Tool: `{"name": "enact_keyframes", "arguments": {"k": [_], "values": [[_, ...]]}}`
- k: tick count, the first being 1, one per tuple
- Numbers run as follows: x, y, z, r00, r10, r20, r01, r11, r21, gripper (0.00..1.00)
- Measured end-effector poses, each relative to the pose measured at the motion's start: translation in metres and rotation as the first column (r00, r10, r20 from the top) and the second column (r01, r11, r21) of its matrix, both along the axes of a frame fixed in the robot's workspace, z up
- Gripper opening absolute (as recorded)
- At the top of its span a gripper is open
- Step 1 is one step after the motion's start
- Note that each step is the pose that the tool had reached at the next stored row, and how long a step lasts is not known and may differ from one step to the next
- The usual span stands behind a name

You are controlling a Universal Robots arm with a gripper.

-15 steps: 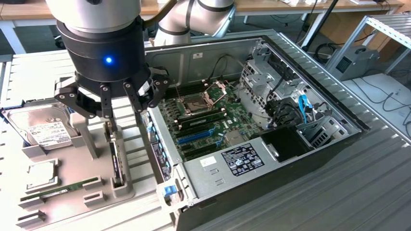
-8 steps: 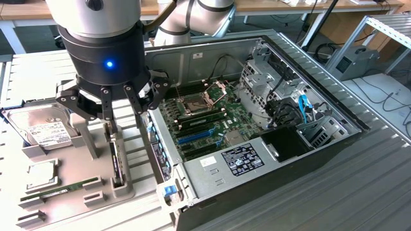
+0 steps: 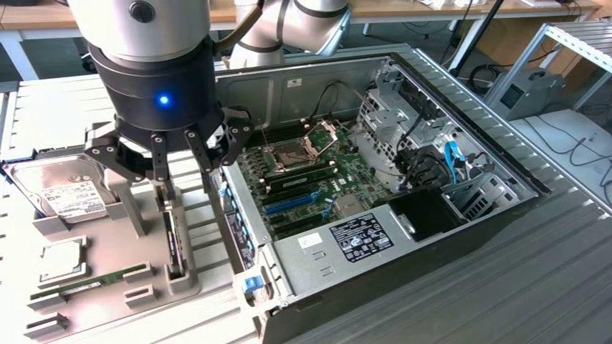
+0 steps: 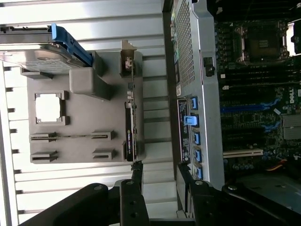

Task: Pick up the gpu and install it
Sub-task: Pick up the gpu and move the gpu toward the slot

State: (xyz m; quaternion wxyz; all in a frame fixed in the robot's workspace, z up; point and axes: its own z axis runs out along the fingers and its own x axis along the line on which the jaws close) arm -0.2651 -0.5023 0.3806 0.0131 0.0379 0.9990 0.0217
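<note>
The gpu (image 3: 170,240) is a thin black card standing on edge in a slot of the grey holder block (image 3: 105,236), just outside the open computer case. In the wrist view the gpu (image 4: 130,128) shows edge-on, its pale bracket end toward the hard drive. My gripper (image 3: 182,168) hangs above and to the case side of the card, open, with nothing between its fingers and not touching the card. In the wrist view the gripper (image 4: 159,176) has two dark fingers (image 4: 136,176) spread apart, close to the card's near end.
The holder also carries a silver hard drive (image 3: 62,190), a square processor (image 3: 59,259) and a green memory stick (image 3: 91,281). The open computer case (image 3: 497,168) lies at the exterior view's right, its motherboard with blue card slots (image 3: 292,201) exposed. The case wall (image 4: 197,70) stands right beside the card.
</note>
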Motion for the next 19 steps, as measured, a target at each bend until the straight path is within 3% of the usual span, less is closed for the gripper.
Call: {"name": "enact_keyframes", "arguments": {"k": [19], "values": [[0.0, 0.0, -0.005, 1.0, 0.0, 0.0, 0.0, 1.0, 0.0, 0.42]]}}
